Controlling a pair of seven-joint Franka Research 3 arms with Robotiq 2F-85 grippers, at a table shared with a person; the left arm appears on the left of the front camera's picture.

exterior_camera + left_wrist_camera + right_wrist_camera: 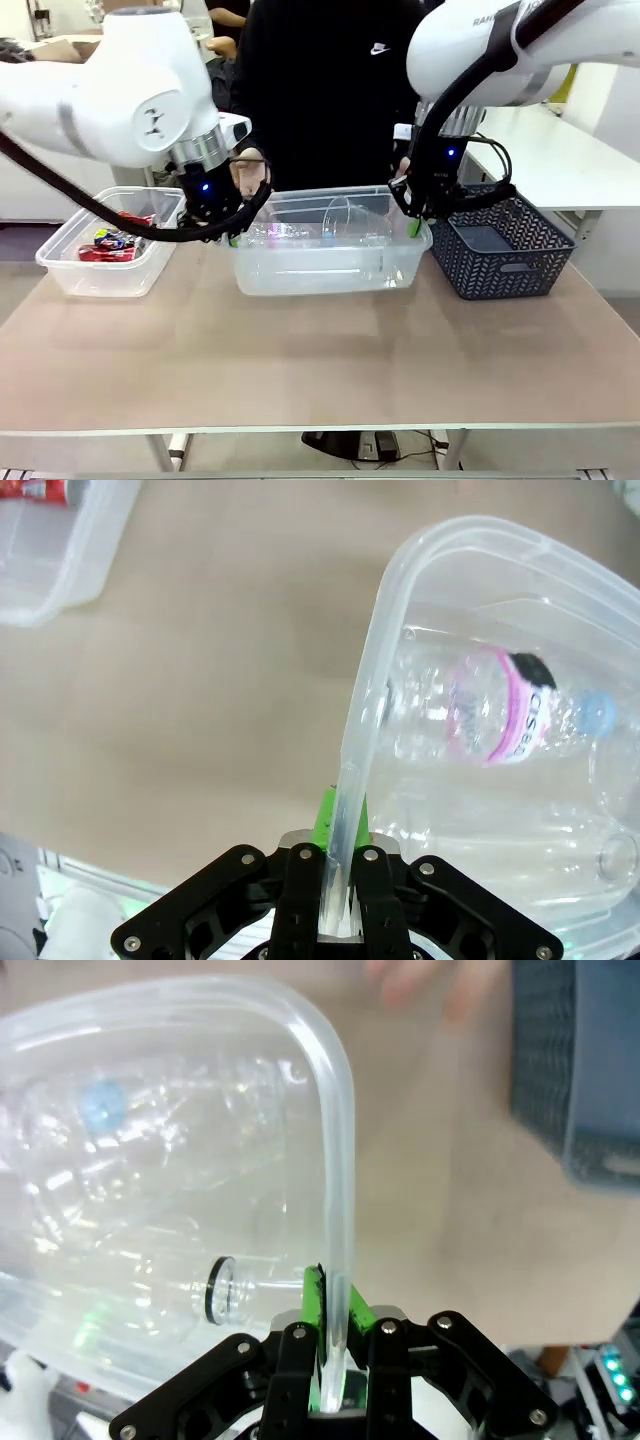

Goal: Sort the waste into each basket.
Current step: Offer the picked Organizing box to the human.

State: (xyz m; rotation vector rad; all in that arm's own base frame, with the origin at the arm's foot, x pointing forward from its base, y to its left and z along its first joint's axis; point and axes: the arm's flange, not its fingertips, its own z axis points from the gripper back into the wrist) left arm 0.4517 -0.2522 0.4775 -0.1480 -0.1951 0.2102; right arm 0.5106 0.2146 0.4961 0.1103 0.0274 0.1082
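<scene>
We see L claw (232, 235) clamped on 9 o'clock rim of clear rectangular plastic tub (325, 275) mid-table (320, 370); R claw (413, 222) clamped on 3 o'clock rim. Clear plastic bottles (495, 720) inside. Red cans (112, 245) in smaller clear tub (100, 275) at 9 o'clock.

Middle tub (325, 270) held above the table (300, 370), bottles (300, 235) lying inside. Left tub (100, 275) off to its left, cans (112, 243) in it. Lattice basket (500, 250) just right. Person (320, 90) behind, across the table.
</scene>
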